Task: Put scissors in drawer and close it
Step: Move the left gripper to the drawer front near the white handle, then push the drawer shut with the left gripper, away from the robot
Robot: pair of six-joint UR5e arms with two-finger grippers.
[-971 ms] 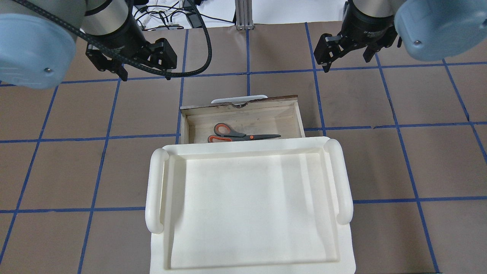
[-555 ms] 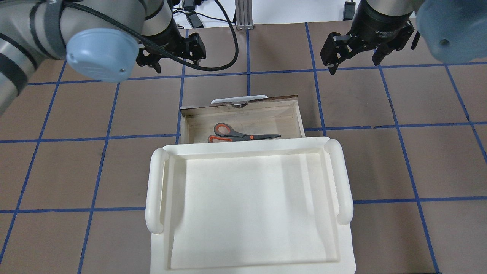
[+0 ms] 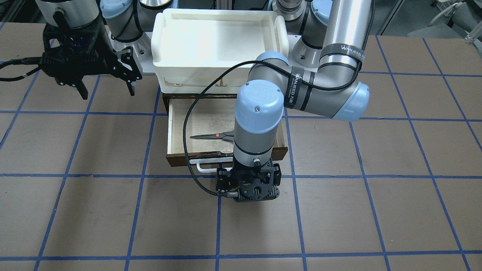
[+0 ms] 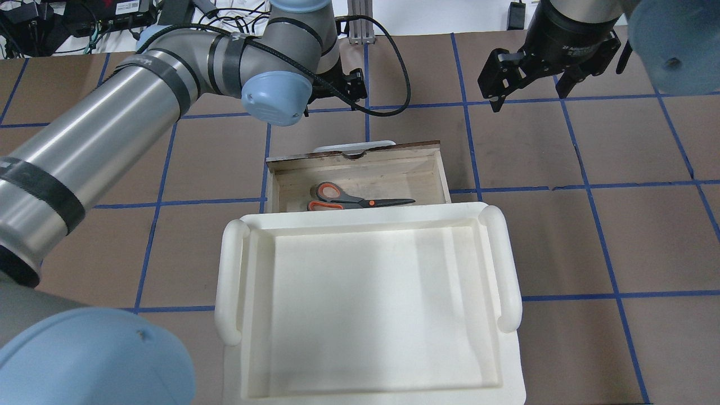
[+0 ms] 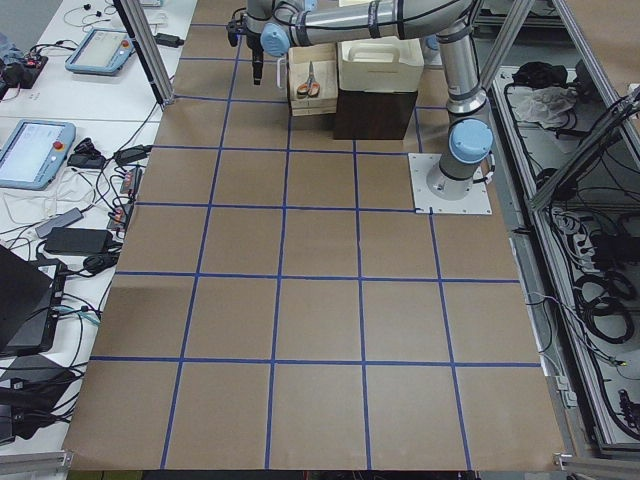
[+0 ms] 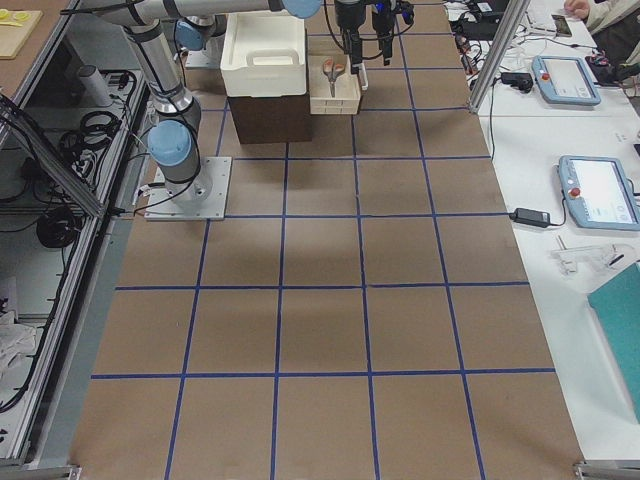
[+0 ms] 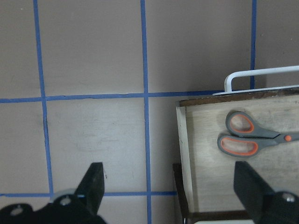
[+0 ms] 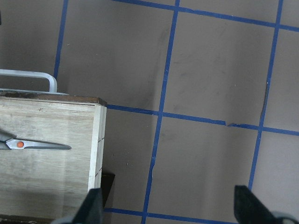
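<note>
Left arm [image 4: 112,118] swung in from side; my left jaws now hang beyond handle [image 7: 261,72], spread, empty. Right jaws spread, empty, well aside. Scissors [image 4: 351,198] lie flat in drawer [image 4: 405,169], not yet shut. Judge: push next.

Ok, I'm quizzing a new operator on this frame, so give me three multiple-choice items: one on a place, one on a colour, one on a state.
1. Where are the scissors? A) in the white tray B) in the drawer C) on the table
2. Their inner handle loops are: A) orange-red B) blue C) green
3. The drawer is: A) pushed shut B) pulled open C) upside down
Answers: 1 B, they lie on its plywood floor; 2 A, the overhead view shows orange-red loops; 3 B, its interior is exposed.
</note>
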